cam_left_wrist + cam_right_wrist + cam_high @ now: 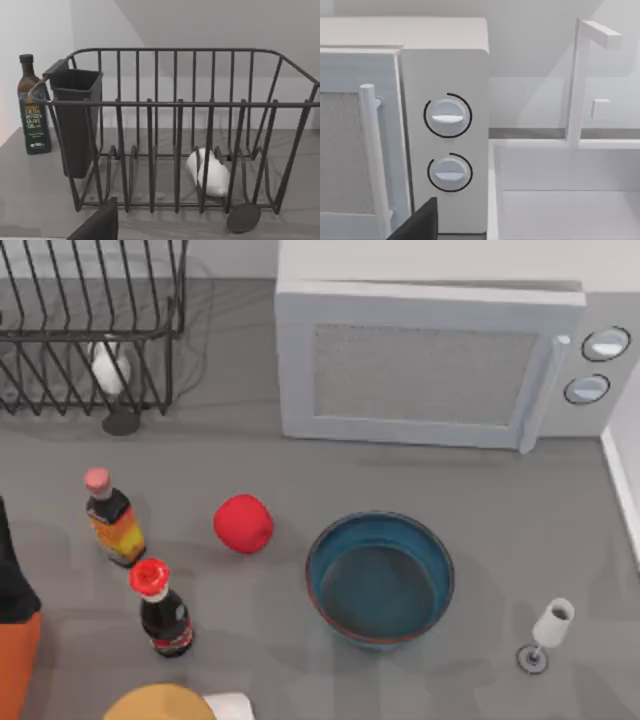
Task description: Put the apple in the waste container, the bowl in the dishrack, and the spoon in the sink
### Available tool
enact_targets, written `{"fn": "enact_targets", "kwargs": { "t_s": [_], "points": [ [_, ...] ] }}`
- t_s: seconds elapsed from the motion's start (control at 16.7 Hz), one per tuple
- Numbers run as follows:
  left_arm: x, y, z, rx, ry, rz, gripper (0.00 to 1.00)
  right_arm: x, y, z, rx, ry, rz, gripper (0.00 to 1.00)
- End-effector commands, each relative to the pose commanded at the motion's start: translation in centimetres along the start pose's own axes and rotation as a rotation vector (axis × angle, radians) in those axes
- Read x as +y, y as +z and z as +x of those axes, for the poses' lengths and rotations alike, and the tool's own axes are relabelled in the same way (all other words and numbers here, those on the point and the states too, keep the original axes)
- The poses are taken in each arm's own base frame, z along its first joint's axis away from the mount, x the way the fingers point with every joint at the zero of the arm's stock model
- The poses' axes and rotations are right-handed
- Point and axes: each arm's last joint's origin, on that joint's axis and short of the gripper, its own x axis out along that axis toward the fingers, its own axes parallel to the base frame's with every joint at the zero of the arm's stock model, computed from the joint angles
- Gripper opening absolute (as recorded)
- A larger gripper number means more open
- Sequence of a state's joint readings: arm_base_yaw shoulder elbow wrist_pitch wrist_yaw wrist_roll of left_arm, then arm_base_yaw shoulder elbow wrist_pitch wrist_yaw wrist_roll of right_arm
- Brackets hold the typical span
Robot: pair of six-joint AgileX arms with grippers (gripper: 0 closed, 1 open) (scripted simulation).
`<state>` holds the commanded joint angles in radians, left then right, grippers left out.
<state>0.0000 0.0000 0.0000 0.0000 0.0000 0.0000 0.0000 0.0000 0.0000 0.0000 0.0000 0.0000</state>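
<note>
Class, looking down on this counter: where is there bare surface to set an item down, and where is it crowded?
Bare patches: between the microwave and the bowl, and between the dishrack and the apple. Crowded: the left front, where two bottles stand close together.

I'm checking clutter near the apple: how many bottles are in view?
3. Orange-labelled bottle at the table's left; red-capped cola bottle just in front of it; olive oil bottle beside the dishrack. Others may be hidden.

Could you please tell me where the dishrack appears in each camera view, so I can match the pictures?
Top view: the dishrack sits at the upper left corner, behind the bottles.
Left wrist view: it spans the middle of the picture.
Right wrist view: not in it.
Shared landmark: the white object lying inside the rack.
</note>
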Motion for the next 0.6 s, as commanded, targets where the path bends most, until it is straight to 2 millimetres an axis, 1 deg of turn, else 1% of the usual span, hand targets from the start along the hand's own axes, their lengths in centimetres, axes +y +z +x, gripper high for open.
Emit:
{"fn": "enact_targets", "kwargs": {
  "t_s": [0.18,0.3,0.48,0.6],
  "points": [
    [0.0,0.2,0.0,0.007,-0.003,0.002,1.00,0.0,0.0,0.0,0.000,0.000,0.000,1.00],
    [-0.2,1.1,0.1,0.045,-0.021,0.010,1.00,0.0,0.0,0.0,0.000,0.000,0.000,1.00],
    [-0.7,3.6,0.6,0.159,-0.069,0.036,1.00,0.0,0.0,0.0,0.000,0.000,0.000,1.00],
    [-1.3,5.7,1.7,0.271,-0.114,0.064,1.00,0.0,0.0,0.0,0.000,0.000,0.000,1.00]
  ]
}}
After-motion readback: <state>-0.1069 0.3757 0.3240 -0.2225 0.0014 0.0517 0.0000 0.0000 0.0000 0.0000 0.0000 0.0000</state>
